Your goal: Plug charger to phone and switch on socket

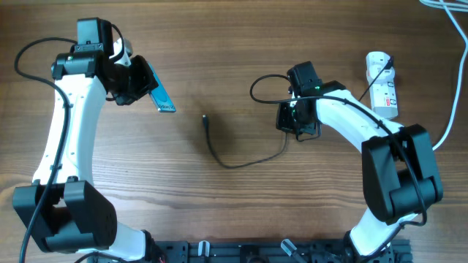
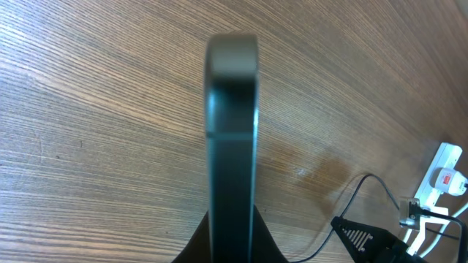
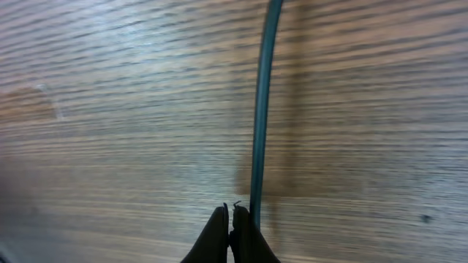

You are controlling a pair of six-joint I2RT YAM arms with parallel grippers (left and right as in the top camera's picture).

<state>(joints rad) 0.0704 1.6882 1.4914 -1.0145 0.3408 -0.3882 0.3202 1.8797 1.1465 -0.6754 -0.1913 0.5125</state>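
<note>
My left gripper (image 1: 139,82) is shut on the phone (image 1: 165,100) and holds it tilted above the table at the far left. In the left wrist view the phone (image 2: 232,124) shows edge-on between the fingers (image 2: 232,223). The charger cable (image 1: 232,165) loops across the middle of the table, its plug tip (image 1: 205,118) lying free. My right gripper (image 1: 296,120) is low over the cable's other stretch. In the right wrist view its fingers (image 3: 232,210) are shut together and the cable (image 3: 257,139) runs along the outside of the right finger. The socket (image 1: 382,86) lies at the far right.
A thicker white cord (image 1: 457,88) runs down the right edge of the table. A white plug (image 1: 377,61) sits in the socket's far end. The socket (image 2: 444,175) and my right gripper (image 2: 362,239) also show in the left wrist view.
</note>
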